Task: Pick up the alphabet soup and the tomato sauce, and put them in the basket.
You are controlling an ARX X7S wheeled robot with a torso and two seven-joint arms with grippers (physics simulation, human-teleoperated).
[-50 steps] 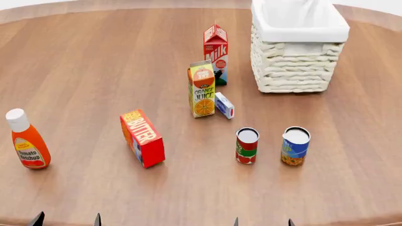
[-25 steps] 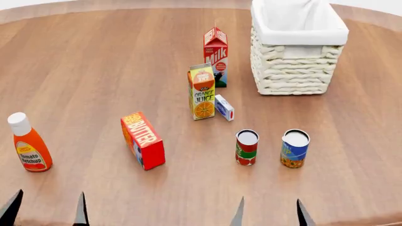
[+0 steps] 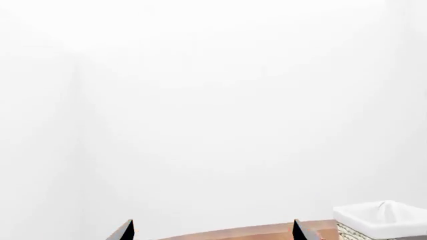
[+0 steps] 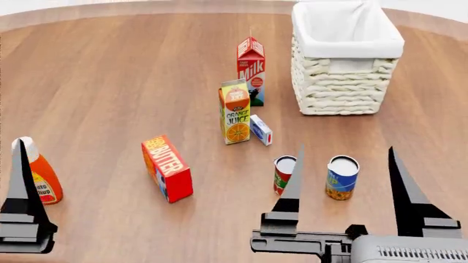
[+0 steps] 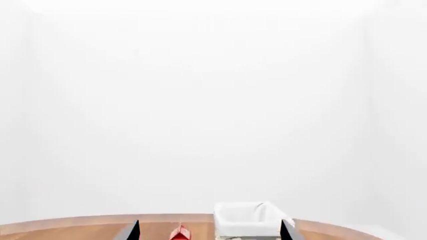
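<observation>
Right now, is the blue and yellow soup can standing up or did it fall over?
Standing up. The alphabet soup sits on its base on the table, its silvery round top facing up.

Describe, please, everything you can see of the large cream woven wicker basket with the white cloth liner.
The cream woven wicker basket is rectangular, its sides made of thick horizontal weave, and a white cloth liner is folded over its rim. It stands upright at the far right of the round brown wooden table, taller than the red milk carton to its left, which it does not touch. Nothing shows inside it. Neither gripper is near it.
</observation>
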